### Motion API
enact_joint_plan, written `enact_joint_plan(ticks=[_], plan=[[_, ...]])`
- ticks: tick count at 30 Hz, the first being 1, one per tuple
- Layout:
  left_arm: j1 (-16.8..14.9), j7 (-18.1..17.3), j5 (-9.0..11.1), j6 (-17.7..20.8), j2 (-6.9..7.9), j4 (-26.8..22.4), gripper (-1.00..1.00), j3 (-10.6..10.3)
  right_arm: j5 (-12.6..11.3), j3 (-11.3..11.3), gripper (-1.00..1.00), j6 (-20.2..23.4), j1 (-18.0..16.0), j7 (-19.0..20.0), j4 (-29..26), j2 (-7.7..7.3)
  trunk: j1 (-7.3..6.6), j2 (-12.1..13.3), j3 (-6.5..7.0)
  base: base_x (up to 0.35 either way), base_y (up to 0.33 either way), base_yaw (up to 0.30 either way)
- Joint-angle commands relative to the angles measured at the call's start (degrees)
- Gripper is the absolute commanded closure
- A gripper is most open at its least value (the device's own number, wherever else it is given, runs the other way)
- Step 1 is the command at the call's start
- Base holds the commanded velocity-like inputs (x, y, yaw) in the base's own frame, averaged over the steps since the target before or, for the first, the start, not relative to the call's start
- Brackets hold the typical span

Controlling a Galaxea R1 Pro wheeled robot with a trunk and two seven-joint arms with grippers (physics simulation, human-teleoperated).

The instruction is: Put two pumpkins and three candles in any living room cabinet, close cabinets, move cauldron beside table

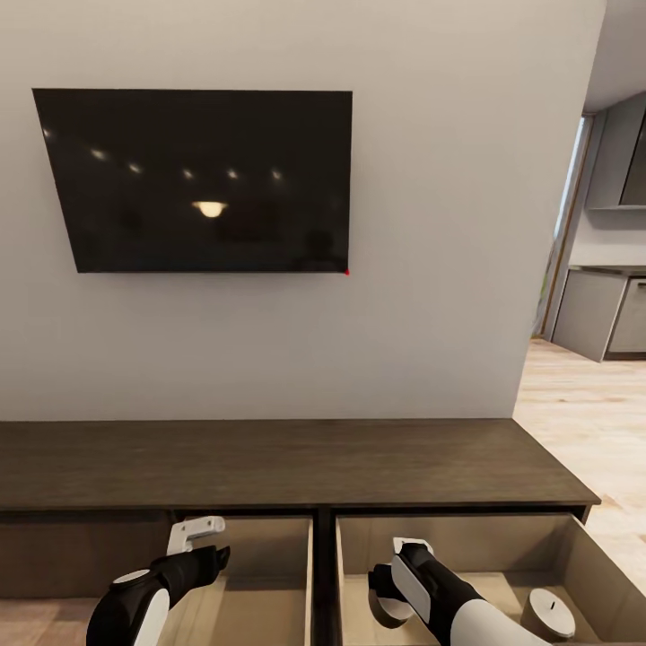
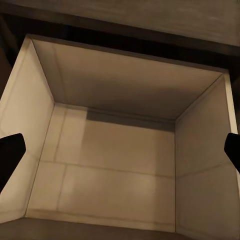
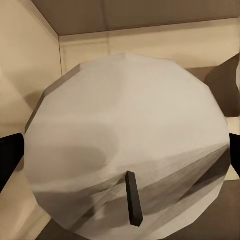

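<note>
The long dark-brown cabinet (image 1: pixel 269 462) stands against the wall with two drawers pulled out. My left gripper (image 1: pixel 202 538) hangs open over the bare left drawer (image 2: pixel 115 150), its dark fingertips (image 2: pixel 10 150) wide apart with nothing between them. My right gripper (image 1: pixel 395 597) reaches down into the right drawer (image 1: pixel 467 538). It is open, with a white candle (image 3: pixel 125 125) and its dark wick between its spread fingers (image 3: pixel 10 152). That candle (image 1: pixel 388 615) shows partly under the hand. A second candle (image 1: pixel 549 613) stands further right in the same drawer. The pumpkins, cauldron and table are out of view.
A black television (image 1: pixel 197 179) hangs on the white wall above the cabinet. To the right, past the wall's end, wooden floor (image 1: pixel 583 422) leads to grey kitchen cupboards (image 1: pixel 601 314). The cabinet's far-left front (image 1: pixel 81 556) is shut.
</note>
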Motion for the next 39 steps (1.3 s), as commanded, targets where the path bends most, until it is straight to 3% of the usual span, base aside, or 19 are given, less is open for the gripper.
enact_joint_plan(ticks=[1,9,16,19,32,39], plan=[[0.0,0.5,0.6,0.3,-0.04,-0.1,-1.00,0.1,-0.6,0.5,1.00,0.2,0.0,-0.5,-0.1,-0.04,-0.01,0.0,-0.07,0.005,0.000,0.000],[0.3,0.5,0.6,0.3,-0.04,-0.1,-1.00,0.1,-0.6,0.5,1.00,0.2,0.0,-0.5,-0.1,-0.04,-0.01,0.0,-0.07,0.001,0.000,0.000],[7.0,0.4,0.7,0.3,-0.10,-0.2,-1.00,0.1,-0.6,0.5,1.00,0.2,0.0,-0.5,-0.1,-0.04,-0.01,0.0,-0.07,0.000,0.000,0.000],[8.2,0.4,0.7,0.3,-0.12,-0.2,-1.00,0.0,-0.6,0.5,1.00,0.2,0.0,-0.5,-0.1,-0.04,-0.01,0.0,-0.07,0.000,0.000,0.000],[8.8,0.4,0.7,0.2,-0.12,-0.2,-1.00,-0.2,-0.6,0.5,1.00,0.2,0.0,-0.5,-0.1,-0.04,2.62,-4.8,-2.22,0.000,0.000,0.000],[8.8,0.3,0.7,0.2,-0.17,-0.2,-1.00,-0.2,-0.6,0.5,1.00,0.2,0.0,-0.5,-0.1,-0.02,2.68,-4.9,-2.44,0.000,0.000,0.000]])
